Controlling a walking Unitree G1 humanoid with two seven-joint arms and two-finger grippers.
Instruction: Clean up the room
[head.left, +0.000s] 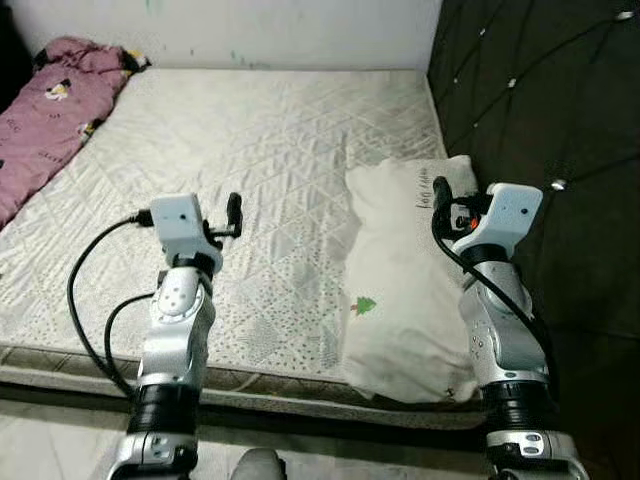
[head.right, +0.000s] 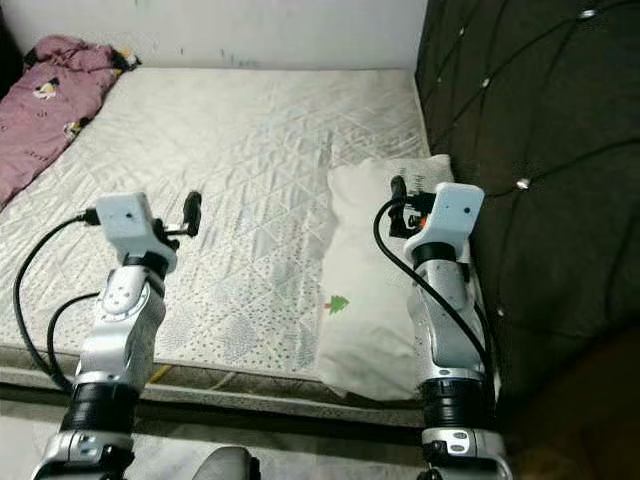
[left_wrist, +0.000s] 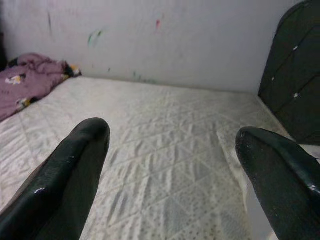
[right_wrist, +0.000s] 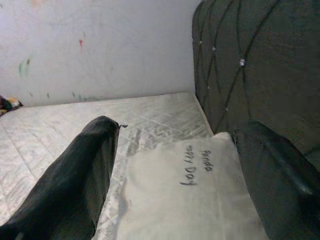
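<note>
Nearest the camera, a strip of pale floor (head.left: 40, 440) ran along the near edge of the bed, and both silver arms rose from the bottom of the head views. The left claw (head.left: 234, 213) was held out over the near left part of the mattress (head.left: 250, 150), its two black fingers (left_wrist: 65, 185) spread wide apart with nothing between them. The right claw (head.left: 440, 200) hovered above the pillow (head.left: 395, 300), its fingers (right_wrist: 75, 185) likewise spread and holding nothing. Black cables looped from each wrist down along the arms.

The mattress was bare, covered in off-white quilted fabric with a diamond stitch and fine speckling, and its near edge showed a darker band. The white pillow lay lengthwise along the mattress's right side, just beside the headboard (head.left: 540, 100), with its near end reaching the near edge of the bed. A small green tree print (head.left: 363, 305) sat on its near half, and dark handwritten lettering (right_wrist: 196, 167) marked its far end.

The headboard stood along the right, dark and padded, tufted in diamonds with shiny studs. At the far left, a crumpled purple blanket (head.left: 50, 110) with small cartoon prints lay along the left edge of the mattress, well apart from the pillow. Beyond the bed rose a pale wall (left_wrist: 175, 40), scuffed and spotted with small green and red marks.
</note>
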